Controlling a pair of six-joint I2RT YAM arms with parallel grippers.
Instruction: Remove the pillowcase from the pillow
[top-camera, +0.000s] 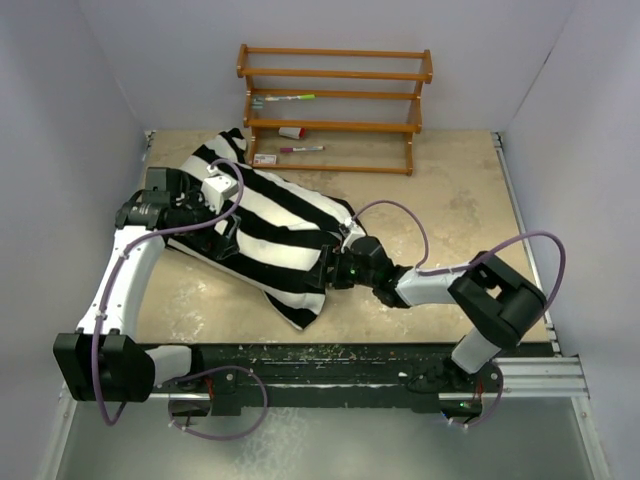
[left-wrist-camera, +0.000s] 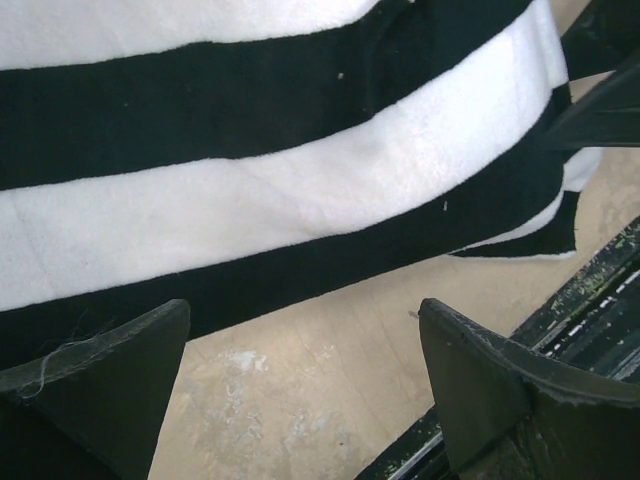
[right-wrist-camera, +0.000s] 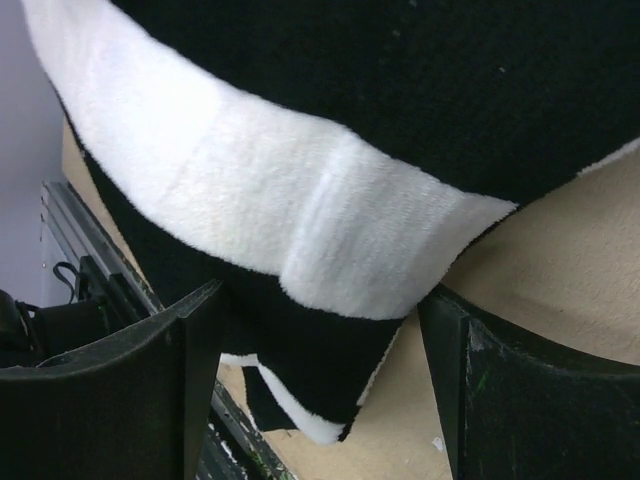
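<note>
pillowcase (top-camera: 265, 225) on table (top-camera: 450, 200), centre-left. i judge it plush, limp, light, not slippery; best pinch at loose near hem. pillow unseen, presumably inside. right hand (right-wrist-camera: 320, 300) wide open, white-stripe fold between fingers, unclamped. left hand (left-wrist-camera: 300, 320) farther back, open, empty, over case edge.

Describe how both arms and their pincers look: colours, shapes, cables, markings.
The left arm and right arm have white tubular links and black joint housings, each trailed by a looping lilac cable. A small green light glows at the right wrist. The left pincer and right pincer have black, wedge-shaped fingers with scuffed edges.
</note>
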